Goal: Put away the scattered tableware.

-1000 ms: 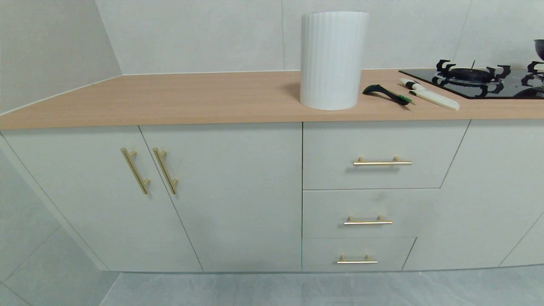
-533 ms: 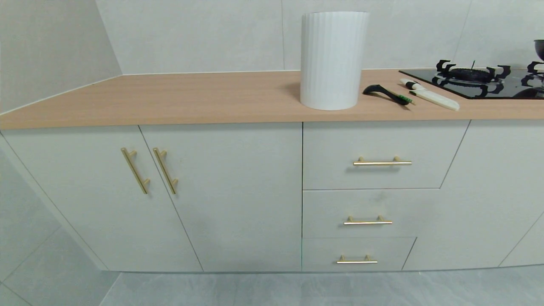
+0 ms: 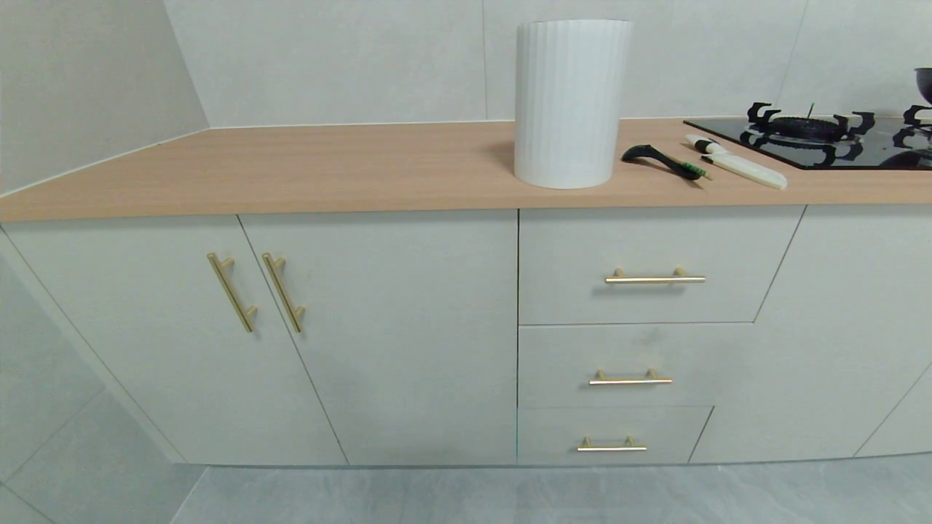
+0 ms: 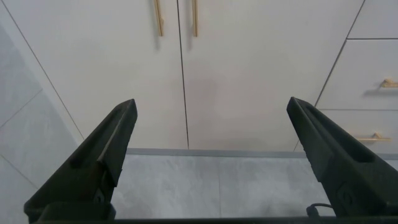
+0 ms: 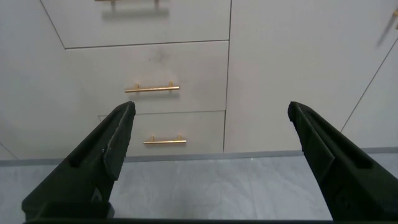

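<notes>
- My left jaws stand open, empty, facing the cabinet doors (image 4: 249, 62).
- My right jaws gape empty before the drawers (image 5: 155, 74).
- Black peeler (image 3: 661, 160) and white knife (image 3: 735, 169) lie on the desk (image 3: 328, 167), well above both.

The tall white canister (image 3: 568, 102) is standing as the main obstacle on the countertop (image 3: 291, 167), with open wood stretching away at its 9 o'clock. At its 3 o'clock, a black-handled utensil (image 3: 666, 164) and a white utensil (image 3: 743, 171) (lying just beside each other) are crowding the strip before the stove grate (image 3: 808, 129).
</notes>
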Robot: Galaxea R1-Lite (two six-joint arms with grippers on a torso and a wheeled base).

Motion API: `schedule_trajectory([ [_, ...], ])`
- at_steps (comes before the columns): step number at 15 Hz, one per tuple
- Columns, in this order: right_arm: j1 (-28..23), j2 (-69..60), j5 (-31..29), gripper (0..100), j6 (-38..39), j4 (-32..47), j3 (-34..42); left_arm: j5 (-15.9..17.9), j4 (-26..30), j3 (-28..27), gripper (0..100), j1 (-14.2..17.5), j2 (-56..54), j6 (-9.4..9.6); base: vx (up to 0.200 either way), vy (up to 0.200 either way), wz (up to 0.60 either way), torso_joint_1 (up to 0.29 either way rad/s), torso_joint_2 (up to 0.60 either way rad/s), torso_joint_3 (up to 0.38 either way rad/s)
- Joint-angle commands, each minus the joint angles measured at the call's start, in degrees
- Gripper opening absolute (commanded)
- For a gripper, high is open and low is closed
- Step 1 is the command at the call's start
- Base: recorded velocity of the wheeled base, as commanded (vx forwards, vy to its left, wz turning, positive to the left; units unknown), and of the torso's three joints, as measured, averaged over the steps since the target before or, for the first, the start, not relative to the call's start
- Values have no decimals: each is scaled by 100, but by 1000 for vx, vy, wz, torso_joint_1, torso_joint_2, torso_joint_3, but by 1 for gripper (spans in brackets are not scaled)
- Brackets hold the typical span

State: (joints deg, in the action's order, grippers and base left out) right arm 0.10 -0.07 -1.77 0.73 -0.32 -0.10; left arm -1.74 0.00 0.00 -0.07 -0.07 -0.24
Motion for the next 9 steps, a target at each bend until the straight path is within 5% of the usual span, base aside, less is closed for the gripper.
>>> schedule_trajectory([
  [1, -1, 7, 27, 100, 6, -144, -43, -1, 0, 0, 100, -1, 7, -2, 0, 0, 0, 0, 0, 0],
  [9, 324, 1923, 783, 100, 6, -12, -764, -1, 0, 0, 100, -1, 7, -2, 0, 0, 0, 0, 0, 0],
])
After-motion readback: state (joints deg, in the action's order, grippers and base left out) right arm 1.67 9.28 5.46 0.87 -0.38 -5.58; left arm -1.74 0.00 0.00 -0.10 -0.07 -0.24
